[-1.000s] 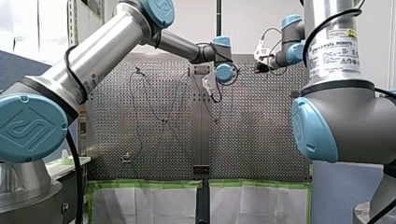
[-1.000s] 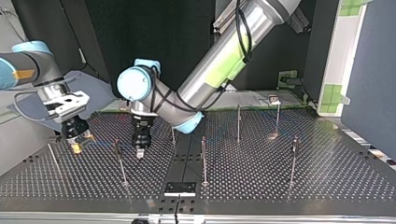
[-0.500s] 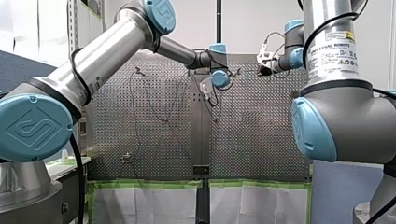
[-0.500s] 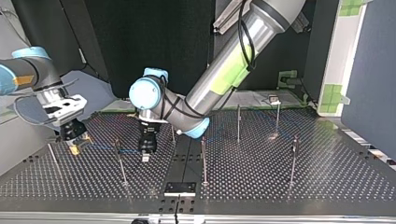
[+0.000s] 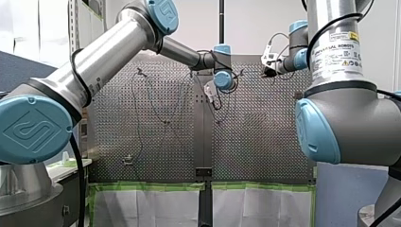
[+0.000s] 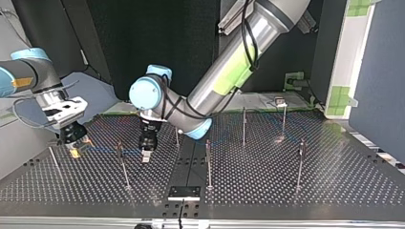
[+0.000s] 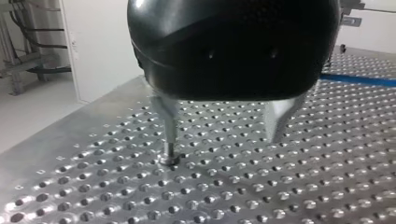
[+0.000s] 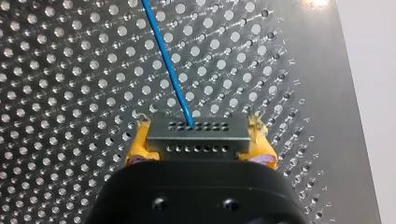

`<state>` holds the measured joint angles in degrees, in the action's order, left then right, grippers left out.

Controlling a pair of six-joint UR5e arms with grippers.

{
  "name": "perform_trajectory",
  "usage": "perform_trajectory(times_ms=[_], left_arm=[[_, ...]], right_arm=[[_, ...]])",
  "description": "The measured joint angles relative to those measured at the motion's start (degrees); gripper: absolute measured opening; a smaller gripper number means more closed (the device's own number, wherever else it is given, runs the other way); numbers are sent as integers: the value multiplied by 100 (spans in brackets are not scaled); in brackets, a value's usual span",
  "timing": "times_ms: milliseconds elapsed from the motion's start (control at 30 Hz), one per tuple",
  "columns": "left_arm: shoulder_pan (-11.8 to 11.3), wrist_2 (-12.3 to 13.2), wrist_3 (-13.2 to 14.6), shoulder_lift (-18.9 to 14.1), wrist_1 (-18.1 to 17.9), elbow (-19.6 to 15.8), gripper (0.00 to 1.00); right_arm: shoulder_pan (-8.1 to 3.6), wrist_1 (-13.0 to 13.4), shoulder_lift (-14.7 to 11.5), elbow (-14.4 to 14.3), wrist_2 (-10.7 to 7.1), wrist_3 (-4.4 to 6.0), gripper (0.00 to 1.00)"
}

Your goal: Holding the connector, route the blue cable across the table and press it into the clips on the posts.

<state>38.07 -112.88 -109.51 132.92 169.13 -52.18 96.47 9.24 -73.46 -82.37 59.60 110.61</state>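
Landmark: the thin metal post [image 6: 122, 164] topped by a small dark clip [image 6: 119, 149], seen in the top view.

Well to the left of the post: my right arm, coming in low from that side with the wrist turned down. My right gripper [image 6: 75, 150] points at the perforated metal table [image 6: 286, 191], close above it. Clamped on the flat grey metal connector with rows of small holes [image 8: 198, 135], yellow pads [image 8: 139, 144] pressed against its two ends, as told by the right wrist view alone.

Out of the connector's front face comes the thin blue cable [image 8: 167, 60], running straight ahead of the gripper over the table. In the top view it is drawn rightward to the post at clip height and on past it; cannot tell whether it is seated in the clip.

Just right of the post: my left arm, sloping down from the upper right, wrist bent. My left gripper [image 6: 145, 156] hangs upright, tips near the table, with the cable running up to it in that view.

Only in the left wrist view: metal fingers [image 7: 169, 122] spread apart with nothing between them, the cable lying beyond and to one side.

Front view: both arms stretched to the table's far end, grippers too small to read.
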Motion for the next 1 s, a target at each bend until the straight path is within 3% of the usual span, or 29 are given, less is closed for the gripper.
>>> perform_trajectory(times_ms=[433, 833, 1000], left_arm=[[142, -180, -96, -200, 630, -142, 100], [343, 403, -487, -835, 241, -776, 100], [434, 633, -429, -1065, 346, -1005, 100]], right_arm=[[55, -10, 1, -3, -2, -2, 0], [98, -25, -3, -3, -7, -2, 0], [128, -55, -9, -3, -9, -8, 0]])
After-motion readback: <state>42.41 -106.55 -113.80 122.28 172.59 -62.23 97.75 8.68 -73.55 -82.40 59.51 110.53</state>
